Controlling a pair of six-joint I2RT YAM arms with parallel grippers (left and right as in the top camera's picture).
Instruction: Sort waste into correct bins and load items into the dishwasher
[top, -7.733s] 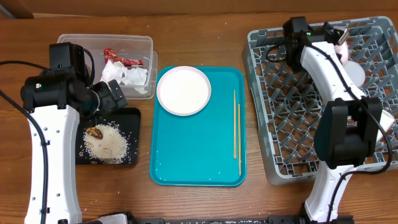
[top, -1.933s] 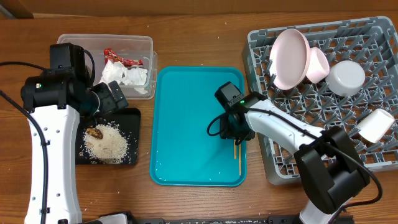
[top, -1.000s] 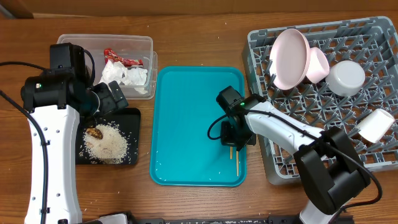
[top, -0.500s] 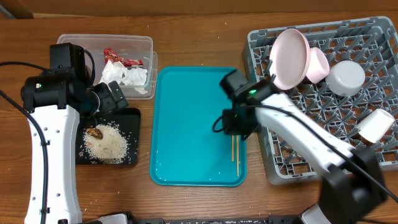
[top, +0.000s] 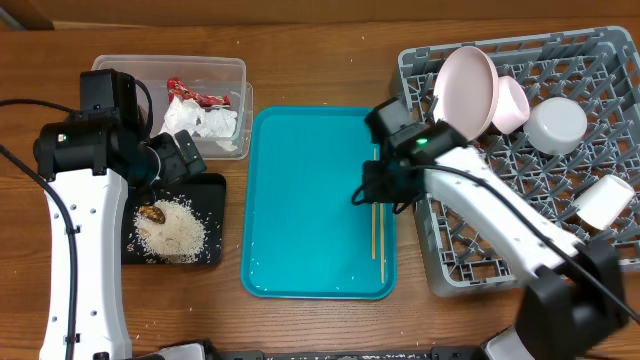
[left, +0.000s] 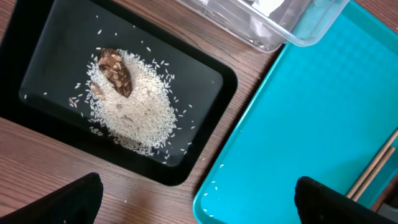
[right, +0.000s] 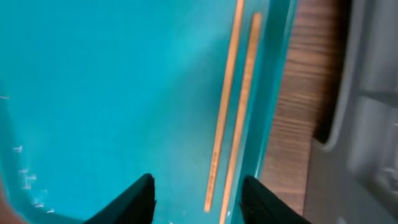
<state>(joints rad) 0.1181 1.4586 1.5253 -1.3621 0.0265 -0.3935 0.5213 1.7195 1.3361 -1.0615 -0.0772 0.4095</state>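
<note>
Two wooden chopsticks (top: 377, 235) lie side by side along the right edge of the teal tray (top: 300, 200). My right gripper (top: 378, 192) hovers over their upper part, open and empty; in the right wrist view the chopsticks (right: 233, 106) run up from between its fingers (right: 198, 199). The plate (top: 468, 92), two bowls (top: 510, 103) (top: 556, 125) and the cup (top: 600, 202) stand in the grey rack (top: 500, 215). My left gripper (top: 178, 158) is open above the black tray (top: 215, 200), which holds rice (top: 175, 228) and a brown scrap (top: 152, 212). The clear tub (top: 235, 70) holds the red wrapper (top: 192, 95) and napkins (top: 205, 125).
In the left wrist view the open fingers (left: 199, 202) frame the black tray (left: 56, 37) with rice (left: 134, 112) and scrap (left: 115, 71), the tub's corner (left: 292, 31) and the teal tray (left: 298, 124). A few rice grains lie on the teal tray's lower left corner.
The plate went from the teal tray into the rack. My right arm came down over the chopsticks and has shifted up along them. The left arm has not moved.
</note>
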